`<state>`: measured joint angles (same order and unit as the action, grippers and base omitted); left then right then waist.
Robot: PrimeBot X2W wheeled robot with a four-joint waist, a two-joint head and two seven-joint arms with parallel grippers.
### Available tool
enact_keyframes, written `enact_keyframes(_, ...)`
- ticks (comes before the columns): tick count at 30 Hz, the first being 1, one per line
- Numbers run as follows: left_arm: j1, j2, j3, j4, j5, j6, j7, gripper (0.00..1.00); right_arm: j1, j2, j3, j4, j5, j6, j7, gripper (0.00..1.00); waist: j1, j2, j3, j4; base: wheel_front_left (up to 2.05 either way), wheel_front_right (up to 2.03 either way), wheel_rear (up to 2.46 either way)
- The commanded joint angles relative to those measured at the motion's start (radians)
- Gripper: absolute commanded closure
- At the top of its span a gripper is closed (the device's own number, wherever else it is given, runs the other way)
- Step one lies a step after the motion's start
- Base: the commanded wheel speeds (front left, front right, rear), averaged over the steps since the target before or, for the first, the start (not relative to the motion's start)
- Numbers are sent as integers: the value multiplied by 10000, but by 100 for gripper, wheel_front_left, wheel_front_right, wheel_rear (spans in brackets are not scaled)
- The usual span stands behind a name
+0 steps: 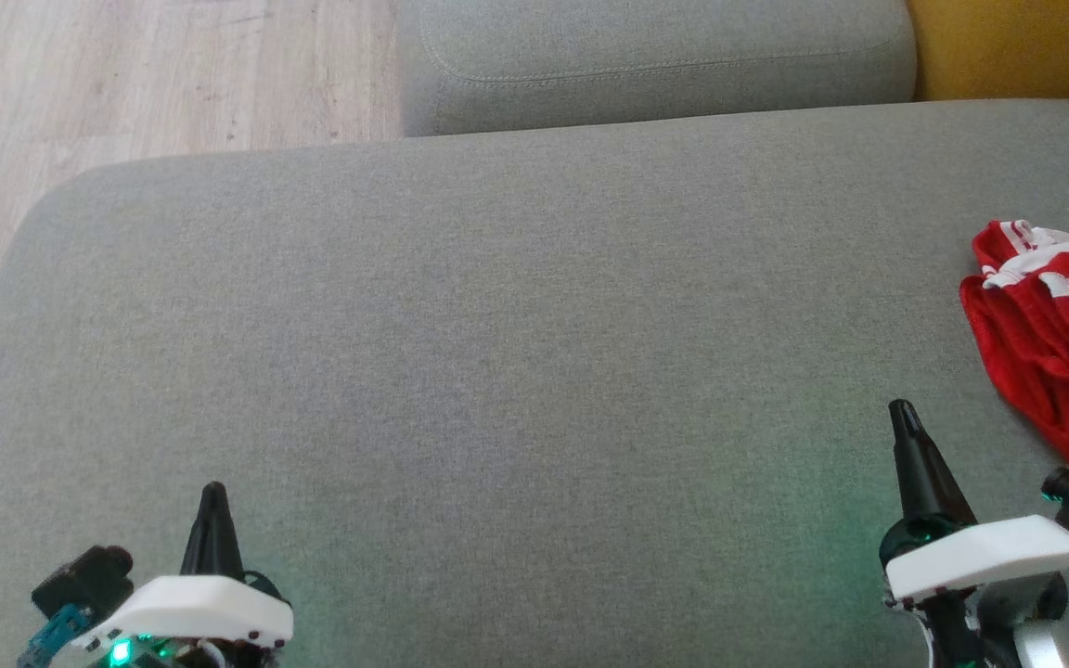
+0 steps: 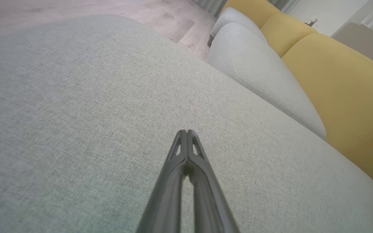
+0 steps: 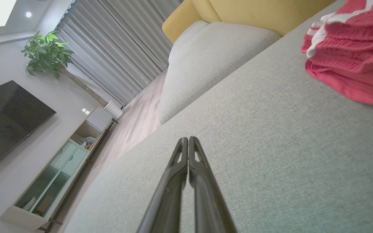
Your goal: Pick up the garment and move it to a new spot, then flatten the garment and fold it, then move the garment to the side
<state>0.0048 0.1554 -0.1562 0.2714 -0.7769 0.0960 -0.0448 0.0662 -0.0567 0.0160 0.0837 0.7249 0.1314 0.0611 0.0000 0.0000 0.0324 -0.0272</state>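
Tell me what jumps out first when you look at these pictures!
The bright red garment with white stripes grabs the eye first, lying crumpled at the right edge of the big grey cushion. Next come the robot's dark fingers at the bottom corners: the left gripper and the right gripper, both shut and holding nothing, the right one nearer the garment.
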Motion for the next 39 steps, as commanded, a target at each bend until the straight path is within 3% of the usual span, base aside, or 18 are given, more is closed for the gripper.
enact_keyframes(1, -459, 53, 330, -290, -291, -88, 21, 100, -571, -190, -2, -246, 355, -3, -86, 100, 0, 0, -6, 6, 0, 0, 0)
enact_keyframes(39, -781, -453, 1443, -279, -4244, -1151, 747, 100, -1121, -245, -386, 645, 4701, -5, 11, 100, 0, 0, -146, 136, 0, 0, 0)
